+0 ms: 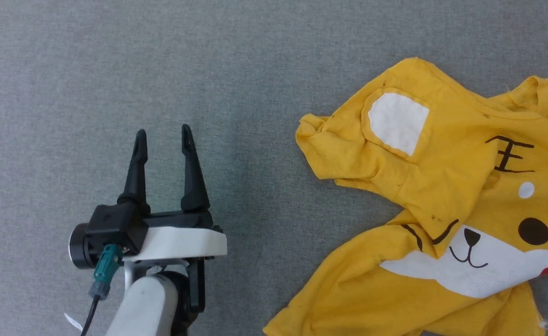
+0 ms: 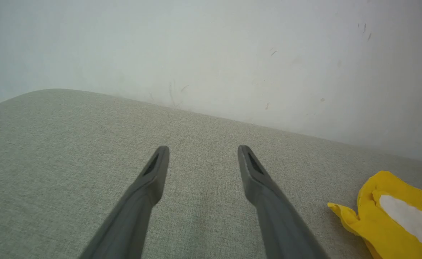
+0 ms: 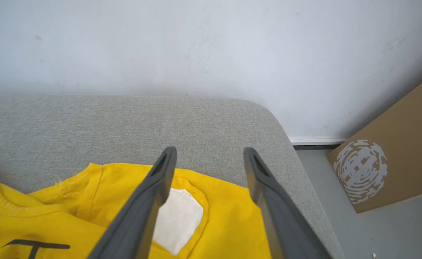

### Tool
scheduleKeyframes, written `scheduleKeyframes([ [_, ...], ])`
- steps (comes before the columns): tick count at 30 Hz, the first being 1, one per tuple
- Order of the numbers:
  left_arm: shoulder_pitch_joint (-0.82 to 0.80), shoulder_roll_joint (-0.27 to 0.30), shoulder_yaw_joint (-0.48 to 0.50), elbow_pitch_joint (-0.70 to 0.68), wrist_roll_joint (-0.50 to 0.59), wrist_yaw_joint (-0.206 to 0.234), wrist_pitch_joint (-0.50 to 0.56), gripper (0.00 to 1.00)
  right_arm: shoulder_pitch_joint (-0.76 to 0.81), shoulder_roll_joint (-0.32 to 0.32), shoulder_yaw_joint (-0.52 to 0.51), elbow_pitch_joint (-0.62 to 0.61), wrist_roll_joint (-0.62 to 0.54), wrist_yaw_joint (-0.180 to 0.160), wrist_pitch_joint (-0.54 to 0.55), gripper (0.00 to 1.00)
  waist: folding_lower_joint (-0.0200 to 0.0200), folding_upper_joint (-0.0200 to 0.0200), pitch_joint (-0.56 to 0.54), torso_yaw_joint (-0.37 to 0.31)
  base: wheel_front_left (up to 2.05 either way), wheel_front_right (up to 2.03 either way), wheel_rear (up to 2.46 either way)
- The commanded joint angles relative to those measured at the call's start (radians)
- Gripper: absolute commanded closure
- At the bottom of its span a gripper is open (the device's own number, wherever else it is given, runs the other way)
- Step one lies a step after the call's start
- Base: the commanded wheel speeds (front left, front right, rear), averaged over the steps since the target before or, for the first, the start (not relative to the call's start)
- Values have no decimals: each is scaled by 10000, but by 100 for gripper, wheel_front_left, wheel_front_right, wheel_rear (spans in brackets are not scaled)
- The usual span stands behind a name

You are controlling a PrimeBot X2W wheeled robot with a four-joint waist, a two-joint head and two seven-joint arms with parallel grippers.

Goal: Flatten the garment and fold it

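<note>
The yellow T-shirt lies crumpled on the grey counter; the left gripper points forward, spread and empty, left of it; the right gripper is spread above the T-shirt.

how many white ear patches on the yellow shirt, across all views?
2. One ear patch is on the shirt side toward the left gripper. The other ear patch shows between the right gripper fingers in its wrist view. Folds may hide more.
</note>
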Motion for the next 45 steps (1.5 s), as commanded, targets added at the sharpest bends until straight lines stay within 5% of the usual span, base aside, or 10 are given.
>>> scheduleKeyframes([
  [1, 82, 30, -21, 22, -66, -33, -25, 0, 89, -22, 158, -180, 82, -19, 71, 0, 1, 0, -55, 61, 0, 0, 0],
  [8, 34, -27, -123, 96, -154, -114, -145, 0, -79, -332, 2255, -756, 646, -19, 1001, 0, 1, 0, -2, 306, 0, 0, 0],
  [24, -225, -319, -442, 483, -400, -255, -450, 0, -1532, -2191, 6106, 1362, 1285, -19, 2194, 0, 1, 0, 520, 1384, 0, 0, 0],
  [25, -227, -334, -449, 513, -421, -262, -467, 0, -1548, -2249, 6208, 1505, 1337, -19, 2303, 23, 1, 0, 518, 1428, 0, 0, 0],
  [26, -234, -352, -464, 542, -440, -271, -483, 0, -1561, -2323, 6302, 1622, 1353, -19, 2377, 65, 1, 0, 514, 1475, 0, 0, 0],
  [27, -237, -367, -472, 572, -459, -281, -497, 0, -1585, -2359, 6337, 1739, 1352, -19, 2389, 96, 1, 0, 502, 1511, 0, 0, 0],
  [45, -542, -616, -788, 692, -715, -317, -596, 0, -4711, -3111, 6615, 3565, -315, -19, -41, 100, 1, 0, 991, 2549, 0, 0, 0],
])
